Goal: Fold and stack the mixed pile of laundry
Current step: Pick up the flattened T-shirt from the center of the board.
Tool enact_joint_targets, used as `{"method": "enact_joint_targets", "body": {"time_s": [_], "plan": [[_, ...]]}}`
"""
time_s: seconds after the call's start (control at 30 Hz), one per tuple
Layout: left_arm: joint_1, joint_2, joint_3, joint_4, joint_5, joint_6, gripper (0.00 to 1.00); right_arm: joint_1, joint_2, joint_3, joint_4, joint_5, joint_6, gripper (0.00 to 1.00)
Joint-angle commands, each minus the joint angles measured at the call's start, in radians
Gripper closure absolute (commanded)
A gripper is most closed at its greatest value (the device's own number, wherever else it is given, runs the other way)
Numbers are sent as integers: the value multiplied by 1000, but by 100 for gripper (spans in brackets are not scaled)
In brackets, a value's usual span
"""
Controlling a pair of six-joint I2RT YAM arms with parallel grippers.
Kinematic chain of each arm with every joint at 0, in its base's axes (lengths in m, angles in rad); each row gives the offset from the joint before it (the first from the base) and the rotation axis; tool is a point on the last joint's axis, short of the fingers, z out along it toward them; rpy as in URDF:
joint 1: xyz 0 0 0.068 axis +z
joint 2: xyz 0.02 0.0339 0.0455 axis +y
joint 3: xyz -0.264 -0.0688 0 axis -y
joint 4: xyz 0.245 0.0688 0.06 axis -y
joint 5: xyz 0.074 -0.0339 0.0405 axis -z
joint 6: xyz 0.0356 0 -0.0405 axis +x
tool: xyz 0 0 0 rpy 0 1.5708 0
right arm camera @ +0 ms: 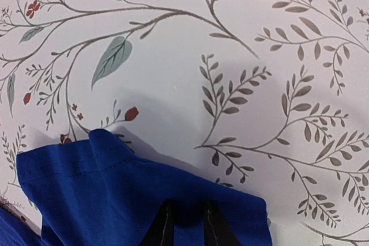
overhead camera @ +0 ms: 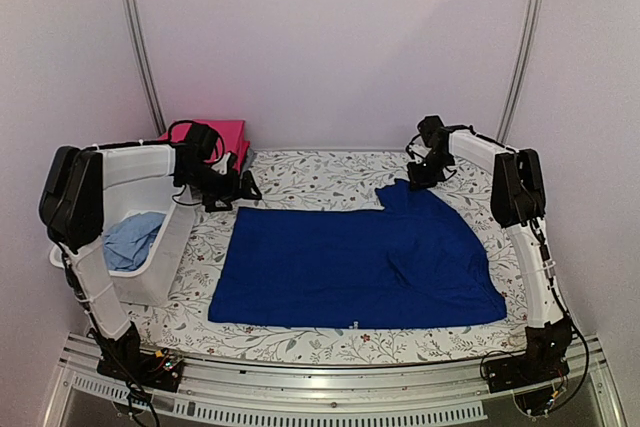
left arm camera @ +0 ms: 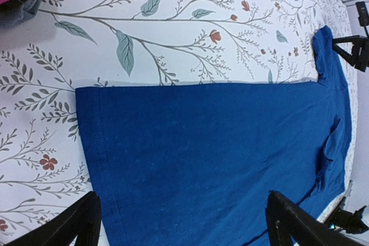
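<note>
- left gripper [overhead camera: 225, 187] hangs over the far left part of the table, jaws spread wide with nothing between them; in its wrist view the two black fingers [left arm camera: 81, 226] stand apart at the bottom edge, above the far-left corner area of the royal-blue garment [left arm camera: 219, 154].
- on its left sits a white slotted basket [overhead camera: 172, 245] with a pale-blue garment [overhead camera: 130, 239] crumpled inside.
- just behind that gripper, at the table's far edge, lies a pink-red garment [overhead camera: 228, 133], apart from the blue cloth.
- the royal-blue garment [overhead camera: 350, 267] is spread mostly flat over the middle of the floral table cover [overhead camera: 310, 172], its left edge straight, its right side rumpled, with a flap reaching toward the far right.
- right gripper [overhead camera: 425, 175] sits at that far-right flap; its wrist view shows the fingers [right arm camera: 164, 226] drawn close together, closing on a raised fold of the blue cloth's edge [right arm camera: 144, 194] against the table cover.
</note>
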Motion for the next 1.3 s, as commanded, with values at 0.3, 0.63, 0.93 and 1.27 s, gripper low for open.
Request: {"method": "enact_joint_targets", "body": {"time_s": [0.3,0.63,0.93,1.27], "plan": [[21,74,62,-10,-12,8,1,-11,35,148,93,-56,62,54],[35,118,96,-15,-21,23,1,-98,-80,-10,75,-112,47,52],[39,139,122,-29,-24,26,1,-93,-19,-46,52,-131,20,53],[51,134,102,-47,-48,23,1,-26,25,-63,24,-6,9,55]]}}
